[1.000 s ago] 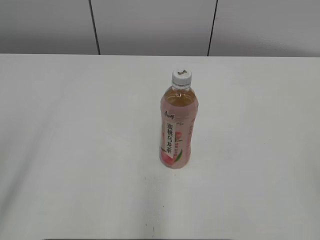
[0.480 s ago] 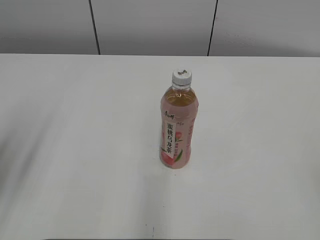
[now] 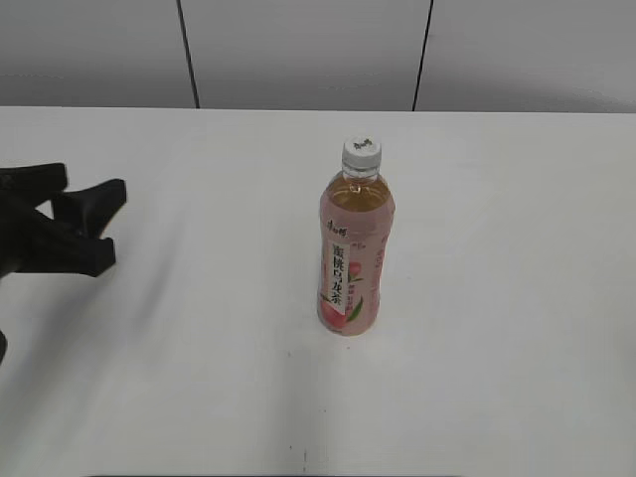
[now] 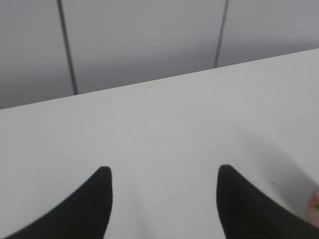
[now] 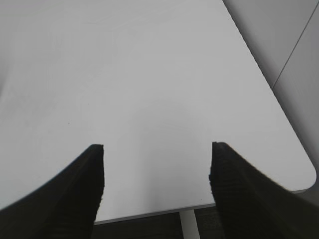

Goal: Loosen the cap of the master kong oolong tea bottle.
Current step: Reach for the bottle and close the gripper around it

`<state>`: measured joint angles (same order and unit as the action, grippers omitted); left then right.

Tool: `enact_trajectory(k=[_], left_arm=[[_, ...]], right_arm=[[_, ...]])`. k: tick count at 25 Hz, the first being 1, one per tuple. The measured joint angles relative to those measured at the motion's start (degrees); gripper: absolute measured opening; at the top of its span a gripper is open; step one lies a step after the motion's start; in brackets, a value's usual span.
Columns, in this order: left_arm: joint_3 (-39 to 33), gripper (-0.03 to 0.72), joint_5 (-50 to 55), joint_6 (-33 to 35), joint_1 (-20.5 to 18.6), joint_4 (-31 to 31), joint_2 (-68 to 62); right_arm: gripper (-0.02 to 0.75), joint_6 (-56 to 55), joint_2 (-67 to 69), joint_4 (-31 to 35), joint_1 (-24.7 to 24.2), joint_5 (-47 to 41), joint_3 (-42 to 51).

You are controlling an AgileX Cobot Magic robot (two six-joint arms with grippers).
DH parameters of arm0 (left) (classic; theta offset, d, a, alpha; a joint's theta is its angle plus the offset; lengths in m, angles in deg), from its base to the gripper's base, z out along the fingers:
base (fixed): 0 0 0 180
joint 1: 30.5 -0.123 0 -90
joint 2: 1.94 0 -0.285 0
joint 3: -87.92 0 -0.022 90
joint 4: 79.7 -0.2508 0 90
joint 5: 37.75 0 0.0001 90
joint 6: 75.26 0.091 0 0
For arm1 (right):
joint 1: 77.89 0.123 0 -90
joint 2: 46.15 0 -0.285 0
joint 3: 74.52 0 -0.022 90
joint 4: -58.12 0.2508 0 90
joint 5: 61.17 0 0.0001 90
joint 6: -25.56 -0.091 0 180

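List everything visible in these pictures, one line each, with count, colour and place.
clear plastic bottle of amber tea with pink peach label: one, upright, near the table's middle.
small round white ribbed plastic screw cap: one, white with a dark mark on top, on the bottle's neck.
flat white table: one, white, under everything; its far edge meets the wall.
grey panelled wall: one, grey with dark vertical seams, behind the table.
left gripper: one, black, at the left edge, jaws apart, clear of the bottle.
right gripper: one, black, jaws apart over bare table near its corner.
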<state>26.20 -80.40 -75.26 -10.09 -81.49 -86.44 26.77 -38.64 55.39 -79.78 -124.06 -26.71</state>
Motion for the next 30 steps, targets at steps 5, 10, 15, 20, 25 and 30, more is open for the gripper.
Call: enact_trajectory(k=[5, 10, 15, 20, 25, 30], left_arm=[[0.0, 0.407, -14.8, -6.1, 0.1, -16.2, -11.0], [0.0, 0.465, -24.8, -6.7, 0.1, -25.6, -16.6], [0.7, 0.537, -26.0, -6.8, 0.1, -31.5, -20.6], [3.9, 0.550, -26.2, -6.8, 0.1, -37.8, -25.7], [6.7, 0.553, -26.2, -6.9, 0.1, -40.4, -29.1], [11.4, 0.553, -26.2, -7.4, 3.2, -41.7, -31.9]], right_arm=[[0.505, 0.4, 0.0, -2.4, 0.0, 0.1, 0.0], [0.505, 0.6, 0.0, -5.4, 0.0, 0.2, 0.0], [0.505, 0.7, 0.0, -5.6, 0.0, 0.2, 0.0], [0.505, 0.7, 0.0, -5.7, 0.0, 0.3, 0.0], [0.505, 0.7, 0.0, -4.9, 0.0, 0.3, 0.0], [0.505, 0.7, 0.0, -3.1, 0.0, 0.3, 0.0]])
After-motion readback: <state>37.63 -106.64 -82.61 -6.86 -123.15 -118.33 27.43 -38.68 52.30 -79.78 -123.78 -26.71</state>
